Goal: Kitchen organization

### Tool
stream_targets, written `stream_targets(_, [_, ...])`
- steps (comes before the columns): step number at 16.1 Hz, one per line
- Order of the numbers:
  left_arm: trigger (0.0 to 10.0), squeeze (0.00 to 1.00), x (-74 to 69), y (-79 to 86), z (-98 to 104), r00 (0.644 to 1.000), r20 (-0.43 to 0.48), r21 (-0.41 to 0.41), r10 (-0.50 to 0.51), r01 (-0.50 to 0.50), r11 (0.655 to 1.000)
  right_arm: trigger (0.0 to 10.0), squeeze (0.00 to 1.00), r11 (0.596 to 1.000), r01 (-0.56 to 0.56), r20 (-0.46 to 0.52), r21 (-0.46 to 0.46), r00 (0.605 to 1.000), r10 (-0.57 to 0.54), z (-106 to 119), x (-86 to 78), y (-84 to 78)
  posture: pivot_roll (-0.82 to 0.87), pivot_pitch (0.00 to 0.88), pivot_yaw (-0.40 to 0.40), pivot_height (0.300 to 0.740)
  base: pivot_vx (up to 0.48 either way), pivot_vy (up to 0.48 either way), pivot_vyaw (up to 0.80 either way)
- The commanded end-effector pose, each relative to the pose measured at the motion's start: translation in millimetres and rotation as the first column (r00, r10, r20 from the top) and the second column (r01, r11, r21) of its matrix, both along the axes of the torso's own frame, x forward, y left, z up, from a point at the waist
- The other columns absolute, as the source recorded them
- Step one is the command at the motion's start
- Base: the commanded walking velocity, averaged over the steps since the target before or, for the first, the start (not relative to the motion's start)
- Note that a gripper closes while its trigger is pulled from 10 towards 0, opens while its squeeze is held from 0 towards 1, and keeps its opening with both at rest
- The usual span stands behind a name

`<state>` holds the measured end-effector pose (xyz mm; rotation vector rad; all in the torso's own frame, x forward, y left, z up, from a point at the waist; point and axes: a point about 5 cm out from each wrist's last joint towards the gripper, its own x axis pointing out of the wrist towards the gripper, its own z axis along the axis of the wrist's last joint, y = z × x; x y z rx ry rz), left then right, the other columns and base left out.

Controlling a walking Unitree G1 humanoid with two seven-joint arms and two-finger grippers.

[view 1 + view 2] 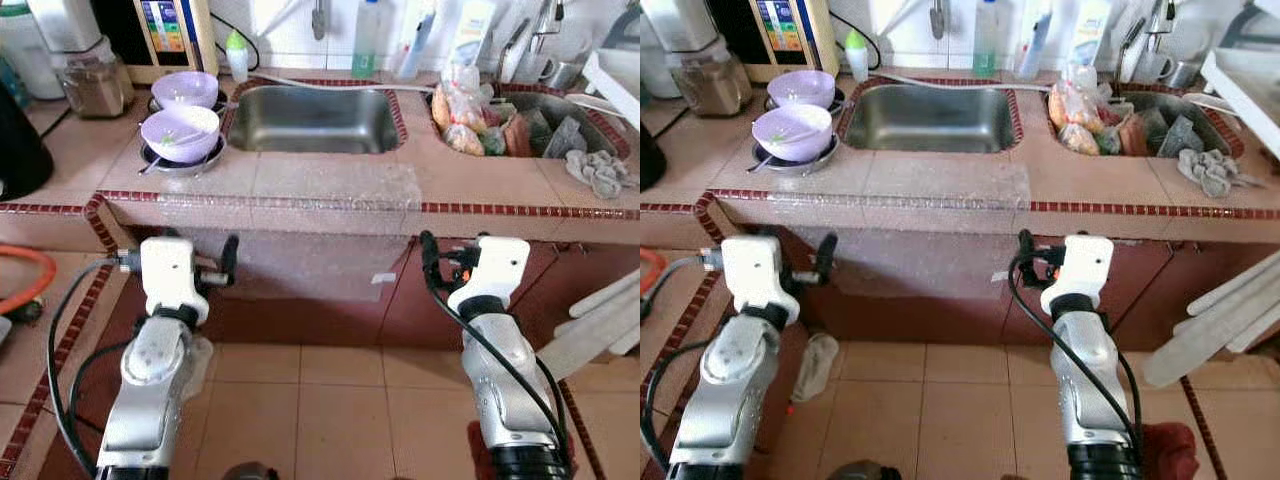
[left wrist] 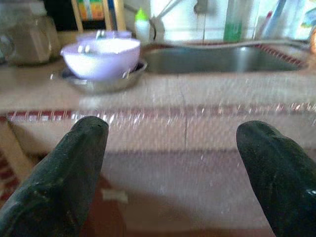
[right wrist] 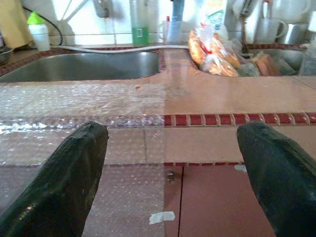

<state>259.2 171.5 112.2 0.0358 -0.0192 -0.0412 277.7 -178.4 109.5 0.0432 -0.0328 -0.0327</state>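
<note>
Left eye view | both pincers spread, empty | bubble wrap [image 1: 330, 200] drapes tiled counter [image 1: 500, 185] | steel sink [image 1: 315, 120]

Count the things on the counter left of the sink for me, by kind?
Purple bowls: 2
Metal plates under the bowls: 2
Glass jars: 1
Small green-capped bottles: 1
Black kettles: 1
White tubs: 1
Wood-framed appliances: 1
Total: at least 9

Bright daylight, glare at the back wall; wrist views softly blurred.
</note>
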Motion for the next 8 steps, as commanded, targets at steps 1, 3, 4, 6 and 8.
stream_targets(1, [10.0, 1.00, -1.4, 6.9, 0.1, 1.000, 0.008, 0.012, 0.022, -0.022, 1.000, 10.0, 1.00, 1.000, 0.012, 0.001, 0.009, 1.000, -0.012, -2.3, -1.7, -2.3, 0.03, 0.001, 0.041, 0.740, 0.000, 0.000, 0.00])
stream_targets(3, [10.0, 1.00, -4.6, 9.0, -1.7, 0.999, 0.012, 0.007, 0.047, -0.048, 0.999, 10.0, 1.00, 1.000, 0.017, -0.014, 0.007, 1.000, -0.017, -7.4, -5.1, -4.1, 0.04, 0.002, 0.028, 0.740, 0.000, 0.000, 0.00])
stream_targets(4, [10.0, 1.00, -6.2, 6.8, -3.1, 0.999, 0.011, -0.007, 0.050, -0.050, 0.999, 10.0, 1.00, 1.000, 0.026, -0.024, 0.006, 0.999, -0.025, -10.4, -6.9, -5.6, 0.04, 0.002, 0.019, 0.740, 0.000, 0.000, 0.00])
stream_targets(6, [10.0, 0.00, -6.5, 1.8, -3.8, 0.999, 0.011, 0.001, 0.049, -0.050, 0.999, 10.0, 1.00, 0.999, 0.037, -0.052, 0.008, 0.998, -0.036, -16.4, -8.9, -6.3, 0.05, 0.000, 0.000, 0.740, 0.000, 0.000, 0.00])
stream_targets(8, [10.0, 0.00, -5.5, -1.0, -1.1, 0.999, 0.018, -0.010, 0.045, -0.045, 0.999, 10.0, 0.00, 1.000, -0.009, -0.047, 0.002, 0.999, 0.010, -15.4, -8.5, 0.5, 0.04, 0.008, -0.004, 0.740, 0.000, 0.000, 0.00])
